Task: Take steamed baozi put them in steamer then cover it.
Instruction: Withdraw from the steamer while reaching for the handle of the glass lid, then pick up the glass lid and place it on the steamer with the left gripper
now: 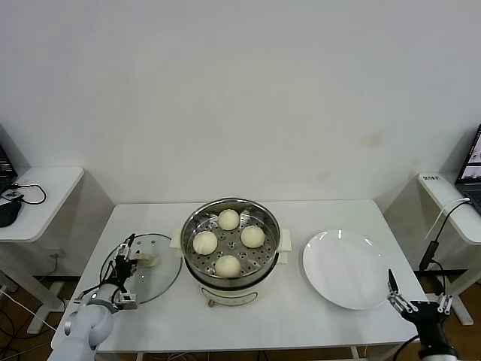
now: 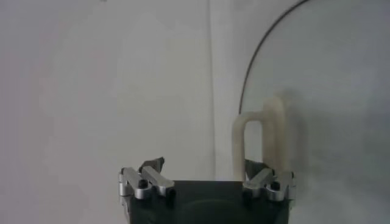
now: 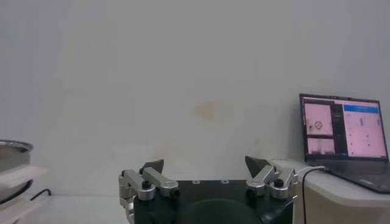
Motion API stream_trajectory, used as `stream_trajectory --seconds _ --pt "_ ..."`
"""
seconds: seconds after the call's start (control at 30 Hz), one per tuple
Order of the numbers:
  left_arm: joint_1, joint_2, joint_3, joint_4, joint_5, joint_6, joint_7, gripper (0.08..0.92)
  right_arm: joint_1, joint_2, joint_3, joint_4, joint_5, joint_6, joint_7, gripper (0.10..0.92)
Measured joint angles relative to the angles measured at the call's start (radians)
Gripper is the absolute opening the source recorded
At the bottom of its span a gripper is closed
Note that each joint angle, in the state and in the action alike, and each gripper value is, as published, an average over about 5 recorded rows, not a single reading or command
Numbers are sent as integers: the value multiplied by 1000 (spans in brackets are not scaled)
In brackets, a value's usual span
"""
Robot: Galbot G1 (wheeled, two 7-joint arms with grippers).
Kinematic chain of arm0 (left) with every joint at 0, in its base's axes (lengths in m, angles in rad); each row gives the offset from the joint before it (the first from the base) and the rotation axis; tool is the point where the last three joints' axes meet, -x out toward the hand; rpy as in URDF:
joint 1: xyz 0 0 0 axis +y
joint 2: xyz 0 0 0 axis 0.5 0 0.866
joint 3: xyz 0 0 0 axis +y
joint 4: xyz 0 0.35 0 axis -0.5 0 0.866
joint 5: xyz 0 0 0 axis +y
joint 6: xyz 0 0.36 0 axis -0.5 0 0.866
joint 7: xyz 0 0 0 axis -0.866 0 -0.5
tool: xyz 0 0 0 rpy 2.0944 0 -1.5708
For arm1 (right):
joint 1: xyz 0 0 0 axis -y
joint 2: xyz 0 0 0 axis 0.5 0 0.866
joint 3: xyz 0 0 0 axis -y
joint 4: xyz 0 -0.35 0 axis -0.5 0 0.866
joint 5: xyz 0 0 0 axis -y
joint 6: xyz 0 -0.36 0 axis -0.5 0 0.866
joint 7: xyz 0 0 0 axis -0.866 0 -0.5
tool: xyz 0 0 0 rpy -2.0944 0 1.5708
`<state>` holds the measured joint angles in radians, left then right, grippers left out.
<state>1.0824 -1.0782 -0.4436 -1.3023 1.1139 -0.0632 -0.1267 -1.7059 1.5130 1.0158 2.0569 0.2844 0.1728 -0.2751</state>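
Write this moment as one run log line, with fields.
baozi: four in steamer | lid: on table, uncovered pot | left gripper: open at lid handle | right gripper: open, idle beside plate

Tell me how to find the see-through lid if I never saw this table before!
Look at the white table and find the shiny steamer with four buns in the middle. The lid lies flat on the table on the robot's left of it, where the left gripper is reaching in. Unlike the solid white plate on the other side, it is clear glass with a pale handle on top.
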Motion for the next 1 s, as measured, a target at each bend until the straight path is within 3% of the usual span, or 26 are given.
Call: stream_trajectory --seconds 0.67,1.0 --pt "17 -9 -23 -2 3 -10 -31 170 -2 -9 -16 16 46 -6 -21 823" --pt "104 15 -111 -161 -2 22 5 136 0 -26 -22 16 57 -8 -23 823"
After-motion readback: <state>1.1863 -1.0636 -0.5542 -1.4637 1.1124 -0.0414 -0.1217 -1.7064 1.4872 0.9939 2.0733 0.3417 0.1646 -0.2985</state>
